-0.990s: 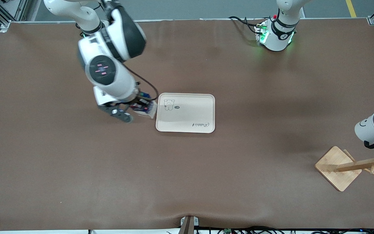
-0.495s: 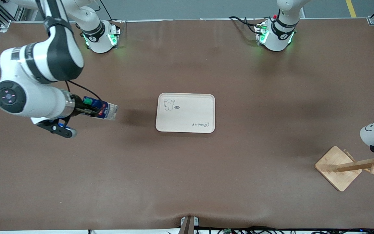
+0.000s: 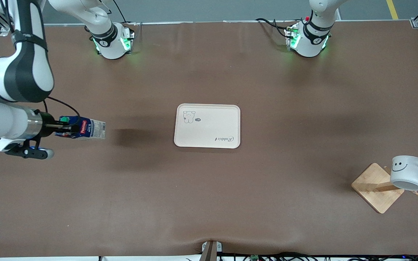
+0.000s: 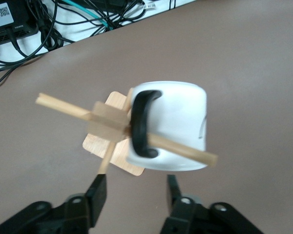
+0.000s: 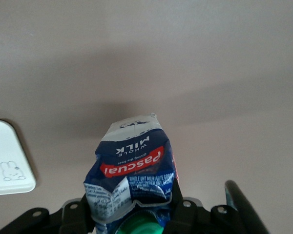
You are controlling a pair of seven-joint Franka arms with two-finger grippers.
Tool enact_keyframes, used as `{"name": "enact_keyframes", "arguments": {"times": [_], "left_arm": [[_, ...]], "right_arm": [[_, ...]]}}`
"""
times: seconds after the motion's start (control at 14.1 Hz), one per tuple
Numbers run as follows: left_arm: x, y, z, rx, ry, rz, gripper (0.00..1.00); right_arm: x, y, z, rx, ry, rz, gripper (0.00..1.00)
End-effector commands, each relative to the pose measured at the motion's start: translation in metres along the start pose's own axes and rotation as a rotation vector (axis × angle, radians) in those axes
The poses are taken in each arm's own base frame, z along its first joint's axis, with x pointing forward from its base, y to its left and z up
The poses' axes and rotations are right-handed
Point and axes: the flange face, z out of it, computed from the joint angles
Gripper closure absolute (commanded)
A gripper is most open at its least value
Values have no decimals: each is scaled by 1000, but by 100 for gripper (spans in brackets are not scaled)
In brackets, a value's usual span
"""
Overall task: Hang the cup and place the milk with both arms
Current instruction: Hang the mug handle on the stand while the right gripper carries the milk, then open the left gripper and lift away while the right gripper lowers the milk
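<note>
- On my feed the wooden mug rack [image 3: 377,187] stands nearest the front camera, at the left arm's end of the counter [image 3: 209,195].
- The white smiley mug [image 3: 408,172] hangs on a rack peg [image 4: 178,147] by its black handle [image 4: 140,122].
- My left gripper [image 4: 136,195] hovers over the mug, fingers [image 4: 98,191] parted and off it.
- The cream tray [image 3: 207,125] lies mid-counter, farther from the camera than the rack.
- My right gripper [image 3: 64,126] is up over the counter at the right arm's end, fingers clamped on the milk carton [image 3: 82,127] near its green cap [image 5: 139,226], the carton hanging roughly upright, well apart from the tray.
</note>
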Motion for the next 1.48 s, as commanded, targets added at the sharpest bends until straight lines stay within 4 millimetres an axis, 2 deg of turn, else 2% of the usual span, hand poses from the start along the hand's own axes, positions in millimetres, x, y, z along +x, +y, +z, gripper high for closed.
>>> {"name": "enact_keyframes", "arguments": {"times": [0.0,0.14,0.21,0.49,0.71,0.78,0.92,0.99,1.13,1.2,1.34,1.41], "left_arm": [[2,17,-20,-14,5,-48,0],[5,31,-17,-47,-31,-77,0],[7,36,-19,-54,-41,-88,0],[26,89,-33,-91,-85,-208,0],[41,120,-44,-61,-97,-292,0],[50,138,-45,-24,-109,-311,0],[63,172,-56,29,-106,-370,0],[67,182,-58,46,-105,-388,0],[68,190,-62,49,-111,-388,0],[68,190,-63,50,-108,-387,0],[69,192,-65,52,-103,-384,0],[72,205,-71,61,-96,-357,0]], "right_arm": [[-19,36,30,44,57,-34,100],[-27,50,50,50,75,-35,100],[-28,64,60,52,73,-24,100],[-32,107,100,64,86,-32,100],[-46,109,124,68,119,-26,100],[-48,109,130,68,132,-21,100],[-49,110,134,69,130,-1,100],[-49,111,134,71,129,29,100],[-49,110,134,72,128,55,100],[-49,110,132,71,134,55,95],[-48,111,131,70,135,73,94],[-48,111,133,67,131,94,94]]}}
